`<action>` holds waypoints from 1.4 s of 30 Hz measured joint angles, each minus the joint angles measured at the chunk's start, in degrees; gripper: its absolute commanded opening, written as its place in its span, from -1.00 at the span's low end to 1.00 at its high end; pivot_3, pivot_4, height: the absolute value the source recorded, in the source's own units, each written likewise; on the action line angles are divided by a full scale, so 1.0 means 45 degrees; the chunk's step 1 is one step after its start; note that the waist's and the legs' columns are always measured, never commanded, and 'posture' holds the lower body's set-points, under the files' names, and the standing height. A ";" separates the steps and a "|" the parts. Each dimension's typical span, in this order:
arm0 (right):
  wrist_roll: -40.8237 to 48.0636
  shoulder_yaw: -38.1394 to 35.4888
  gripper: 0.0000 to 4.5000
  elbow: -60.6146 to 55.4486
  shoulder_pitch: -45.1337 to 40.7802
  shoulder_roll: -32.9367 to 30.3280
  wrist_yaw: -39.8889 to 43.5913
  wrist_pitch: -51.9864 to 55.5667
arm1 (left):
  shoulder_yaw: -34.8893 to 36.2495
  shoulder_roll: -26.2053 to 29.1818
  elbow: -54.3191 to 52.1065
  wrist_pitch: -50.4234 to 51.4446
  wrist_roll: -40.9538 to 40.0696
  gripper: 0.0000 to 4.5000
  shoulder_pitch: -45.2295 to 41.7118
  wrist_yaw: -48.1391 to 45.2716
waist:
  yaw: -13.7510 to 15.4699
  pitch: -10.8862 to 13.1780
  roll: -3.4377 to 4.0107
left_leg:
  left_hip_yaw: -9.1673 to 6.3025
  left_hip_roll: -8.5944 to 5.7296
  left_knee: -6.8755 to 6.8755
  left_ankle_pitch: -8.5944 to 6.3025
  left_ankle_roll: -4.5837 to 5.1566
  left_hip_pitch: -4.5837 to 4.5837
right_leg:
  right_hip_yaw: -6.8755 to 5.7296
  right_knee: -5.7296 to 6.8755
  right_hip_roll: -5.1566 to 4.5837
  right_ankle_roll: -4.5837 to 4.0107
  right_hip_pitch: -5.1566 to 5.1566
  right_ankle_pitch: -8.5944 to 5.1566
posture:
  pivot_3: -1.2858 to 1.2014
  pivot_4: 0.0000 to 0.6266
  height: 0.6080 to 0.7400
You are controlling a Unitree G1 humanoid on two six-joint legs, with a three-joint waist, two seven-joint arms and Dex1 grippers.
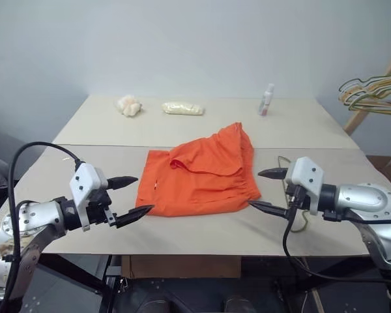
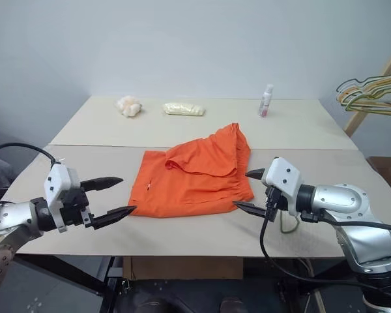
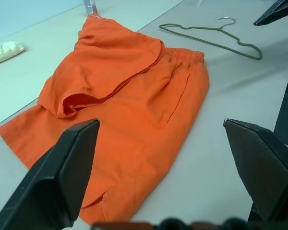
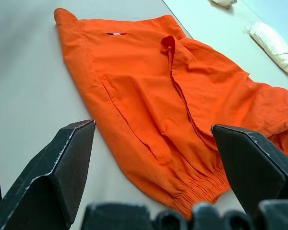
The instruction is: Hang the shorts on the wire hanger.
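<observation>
With both sets of jaws spread wide and empty, my left gripper (image 1: 129, 195) and right gripper (image 1: 272, 190) flank the shorts (image 1: 199, 175) without touching them. Recommended procedure: pinch the gathered waistband at the right-hand edge (not the loose leg), lift, then feed the cloth over the wire hanger (image 3: 212, 36), which lies flat on the table (image 1: 85, 143) just beside that waistband. The shorts are bright orange, lying mid-table, one leg folded over.
</observation>
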 measured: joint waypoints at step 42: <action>-1.3764 0.7947 -0.50 0.9333 -0.5307 0.1740 -0.3489 -0.8181 | -0.1021 -0.0236 -0.0227 -0.0479 0.0520 1.00 -0.0289 0.0058 | -0.0472 -0.0016 -0.0025 | 0.0031 0.0002 -0.0012 0.0021 -0.0038 0.0115 | -0.0013 -0.0005 0.0001 -0.0019 0.0110 0.0003 | 0.00 -1.00 1.00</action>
